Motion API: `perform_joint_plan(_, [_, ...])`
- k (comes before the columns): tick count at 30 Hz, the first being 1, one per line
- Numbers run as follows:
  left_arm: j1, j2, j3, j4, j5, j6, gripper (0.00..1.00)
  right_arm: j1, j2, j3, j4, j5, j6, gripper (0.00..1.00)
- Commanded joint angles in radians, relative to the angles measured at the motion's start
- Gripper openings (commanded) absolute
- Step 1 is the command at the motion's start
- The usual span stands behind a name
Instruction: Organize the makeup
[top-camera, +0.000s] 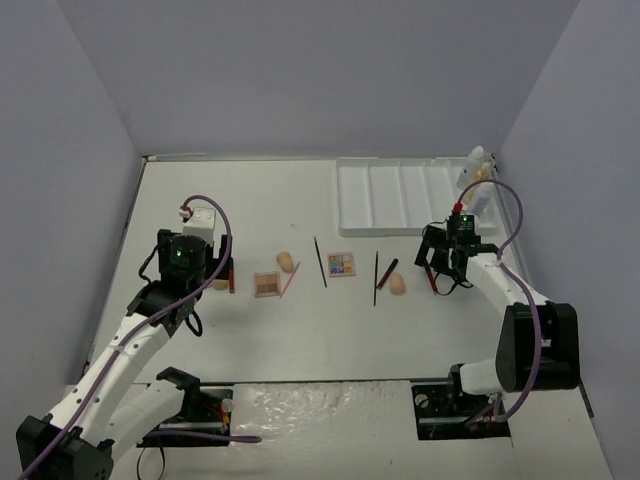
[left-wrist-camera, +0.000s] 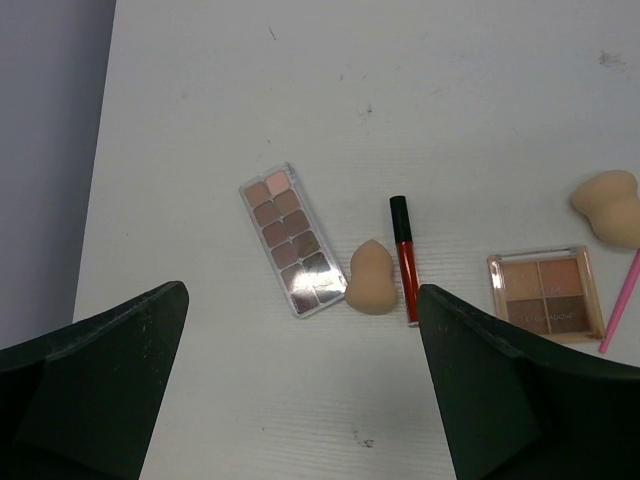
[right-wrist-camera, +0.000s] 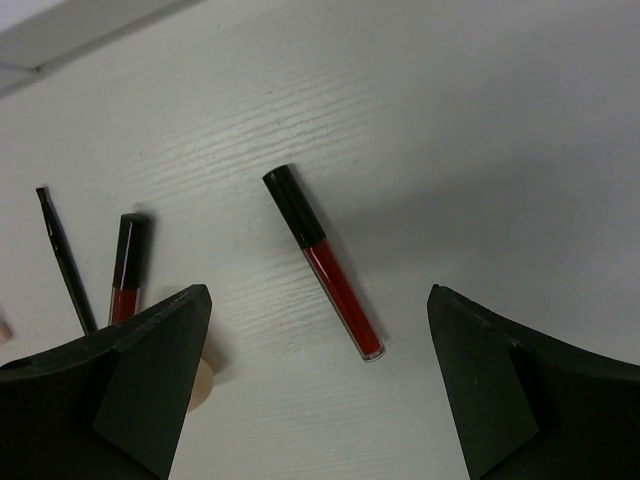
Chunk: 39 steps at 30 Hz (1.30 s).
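Lipstick pick pending: right gripper (right-wrist-camera: 318, 298) hangs over a lipstick tube (right-wrist-camera: 323, 262), nothing grasped.

Right jaws are released and spread wide. The tube lies flat on the table (top-camera: 300, 335) between them, toward the right edge, on the near side of the white tray (top-camera: 385, 195). It sits skewed to the fingers, so my judgement is to turn the wrist square, straddle it mid-length, drop straight and close softly, since a round tube may roll. A second tube (right-wrist-camera: 125, 270) and a black pencil (right-wrist-camera: 62, 250) lie off to one side. The left gripper (left-wrist-camera: 302, 290) is also released, above a long palette (left-wrist-camera: 292, 240) and a sponge (left-wrist-camera: 372, 280). The table is matte white, faintly ridged and lightly scuffed. Bottles (top-camera: 478, 175) stand at the far right corner beside the tray. Plain grey walls close in on three sides.
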Motion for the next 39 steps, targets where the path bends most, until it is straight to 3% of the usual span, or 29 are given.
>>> perform_joint_plan(1, [-0.014,0.03,0.042,0.05,-0.016,0.011,0.97,0.016,0.044,0.018,-0.004,-0.038,-0.019,0.81])
perform_joint_plan(15, [-0.022,0.016,0.038,0.053,-0.008,0.012,0.97,0.102,0.22,0.074,-0.022,0.0,-0.048,0.47])
perform_joint_plan(17, [-0.022,0.008,0.036,0.054,-0.013,0.016,0.97,0.102,0.231,0.081,-0.024,0.009,-0.048,0.33])
perform_joint_plan(22, [-0.022,-0.004,0.035,0.055,-0.012,0.017,0.97,0.102,0.242,0.109,-0.035,0.057,-0.055,0.11])
perform_joint_plan(23, [-0.022,-0.007,0.035,0.056,-0.012,0.019,0.97,0.102,0.243,0.124,-0.047,0.076,-0.061,0.01])
perform_joint_plan(30, [-0.022,-0.014,0.035,0.059,-0.01,0.021,0.97,0.132,0.261,0.438,-0.146,0.176,-0.139,0.0])
perform_joint_plan(35, [-0.02,-0.021,0.034,0.056,-0.016,0.022,0.97,0.097,0.421,0.714,-0.17,0.338,-0.295,0.0])
perform_joint_plan(39, [-0.02,-0.015,0.035,0.057,-0.02,0.027,0.97,0.031,0.581,0.893,-0.171,0.326,-0.33,0.0])
